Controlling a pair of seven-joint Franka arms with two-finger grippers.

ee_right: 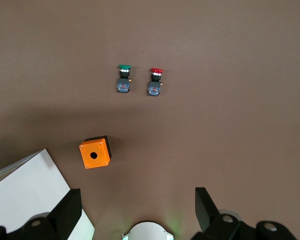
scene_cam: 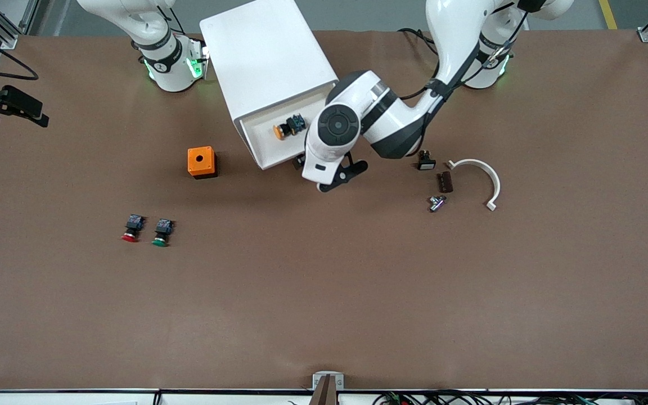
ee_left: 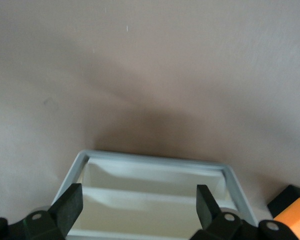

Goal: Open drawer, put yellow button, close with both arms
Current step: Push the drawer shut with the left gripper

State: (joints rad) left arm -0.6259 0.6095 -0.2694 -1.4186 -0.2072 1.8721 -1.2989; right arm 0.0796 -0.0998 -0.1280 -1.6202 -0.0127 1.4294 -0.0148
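The drawer [scene_cam: 256, 147] stands pulled out of the white cabinet [scene_cam: 265, 56]. The yellow button [scene_cam: 282, 130] lies on its side inside it. My left gripper [scene_cam: 300, 162] hangs over the drawer's front end, toward the left arm's end of it, mostly hidden under its own wrist. In the left wrist view it [ee_left: 137, 200] is open and empty above the drawer's rim [ee_left: 155, 162]; the button does not show there. My right gripper [ee_right: 137, 200] is open and empty, held high above the right arm's base; it is at the left edge of the front view.
An orange box [scene_cam: 201, 162] stands beside the drawer toward the right arm's end. A red button [scene_cam: 130, 229] and a green button [scene_cam: 161, 233] lie nearer the front camera. Small dark parts [scene_cam: 444, 181] and a white curved piece [scene_cam: 484, 177] lie toward the left arm's end.
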